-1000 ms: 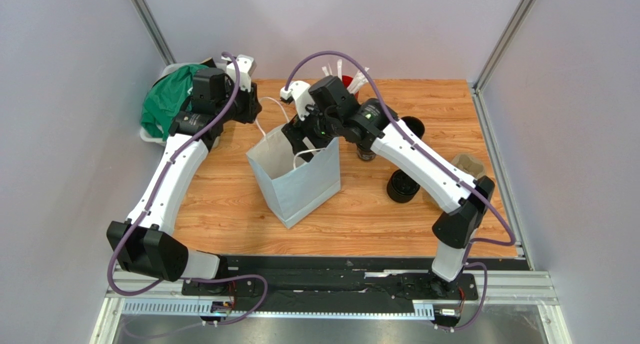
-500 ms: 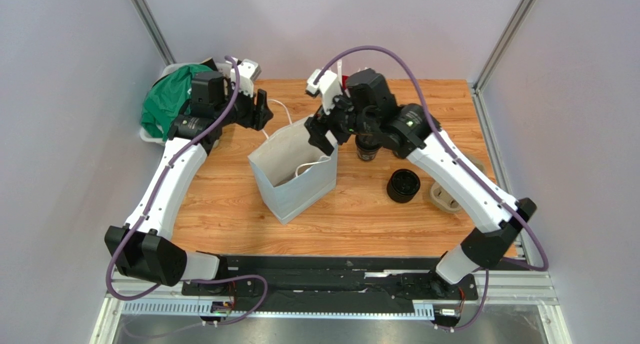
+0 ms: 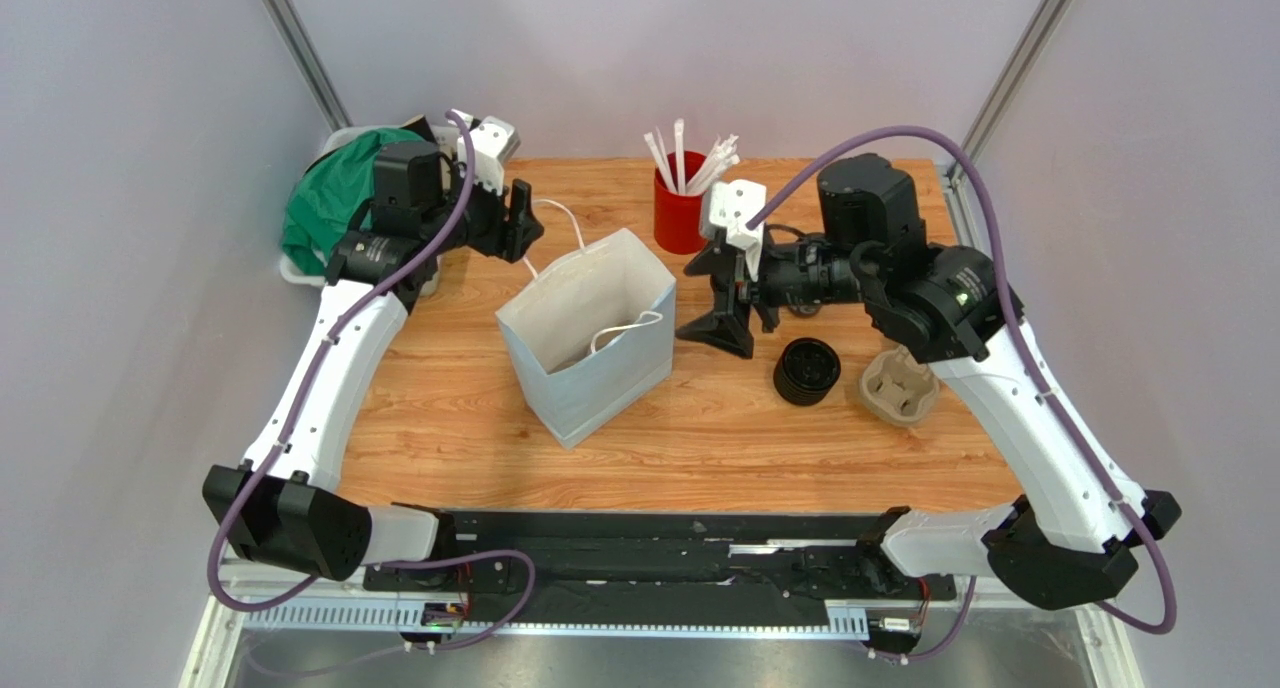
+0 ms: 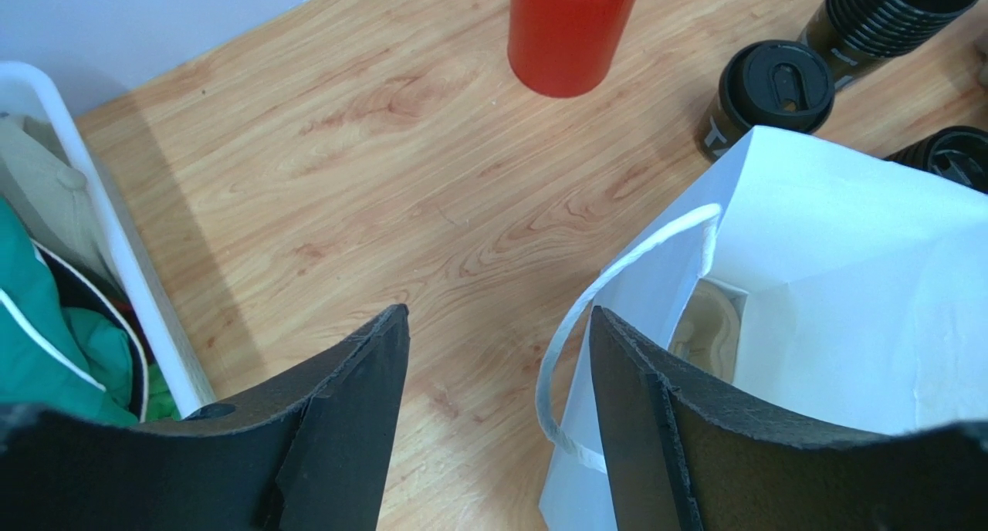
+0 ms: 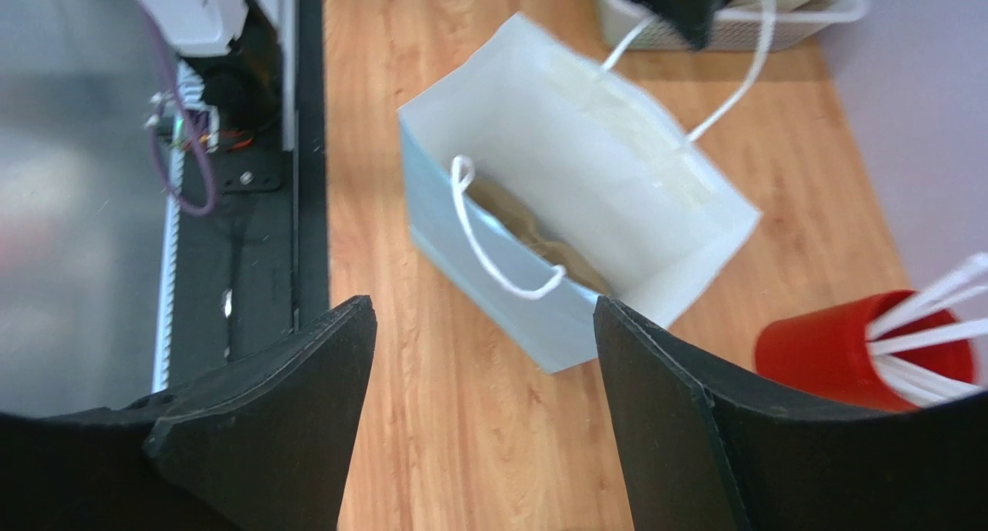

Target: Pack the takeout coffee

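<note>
Lids: a short stack of black lids lies on the desk (image 3: 451, 403), right of the white paper bag (image 3: 589, 351) and outside it.
Lidded cup: your lidded cup (image 4: 775, 88) stands on the desk with its lid on, to the right of the bag's far corner. From above, the right arm hides it.
Cups against the right jaws: your right jaws are apart and grip nothing. They hang just right of the bag and point left at it. The stack of lids sits just beside them on the side away from the bag, not touching and not between them. The right wrist view shows only the bag's open mouth past the gap.
Cups against the left jaws: your left jaws are apart too, with nothing clamped. They hover at the bag's far left corner, so the bag stands between them and the lidded cup. One white handle loop (image 4: 626, 311) shows below their gap.
Bag: upright with its mouth open. Something pale brown lies at the bottom; you cannot tell what.
Stack: nested lidless black cups (image 4: 899, 10) sit just beyond the lidded cup.
Red cup: holds white straws (image 3: 684, 156), at the desk's far edge.
Carrier: the brown pulp carrier (image 3: 897, 388) sits just right of the stack of lids.
Basket: the white basket (image 4: 116, 239) holds a green cloth (image 3: 334, 193) at the far left corner.
</note>
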`<state>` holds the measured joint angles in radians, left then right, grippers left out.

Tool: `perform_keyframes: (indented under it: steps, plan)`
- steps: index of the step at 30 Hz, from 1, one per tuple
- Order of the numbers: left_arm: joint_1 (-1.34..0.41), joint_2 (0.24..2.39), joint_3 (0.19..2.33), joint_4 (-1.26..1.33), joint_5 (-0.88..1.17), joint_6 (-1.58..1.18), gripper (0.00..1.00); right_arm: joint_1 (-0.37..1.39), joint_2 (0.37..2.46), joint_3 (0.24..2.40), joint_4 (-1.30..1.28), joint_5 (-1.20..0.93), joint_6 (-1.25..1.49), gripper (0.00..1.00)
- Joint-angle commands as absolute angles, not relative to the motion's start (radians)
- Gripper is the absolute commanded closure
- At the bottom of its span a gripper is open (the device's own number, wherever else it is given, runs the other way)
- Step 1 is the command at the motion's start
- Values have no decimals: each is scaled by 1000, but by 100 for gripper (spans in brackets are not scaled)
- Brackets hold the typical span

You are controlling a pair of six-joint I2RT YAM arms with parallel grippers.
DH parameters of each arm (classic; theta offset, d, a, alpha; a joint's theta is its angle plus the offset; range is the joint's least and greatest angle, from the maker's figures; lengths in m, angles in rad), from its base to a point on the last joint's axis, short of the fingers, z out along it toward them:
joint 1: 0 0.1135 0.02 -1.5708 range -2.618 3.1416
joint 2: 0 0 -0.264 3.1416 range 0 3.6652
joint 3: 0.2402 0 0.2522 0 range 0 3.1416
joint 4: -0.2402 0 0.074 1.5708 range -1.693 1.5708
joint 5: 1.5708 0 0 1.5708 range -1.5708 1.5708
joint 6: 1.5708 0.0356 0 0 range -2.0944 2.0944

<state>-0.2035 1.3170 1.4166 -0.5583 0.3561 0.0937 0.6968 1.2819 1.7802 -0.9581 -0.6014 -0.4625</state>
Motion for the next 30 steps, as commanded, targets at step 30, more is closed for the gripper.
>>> perform_keyframes:
  steps: [30]
  plan:
    - [-204, 1368, 1542, -655, 476, 160, 43, 785, 1371, 1819, -956, -577, -584, 35]
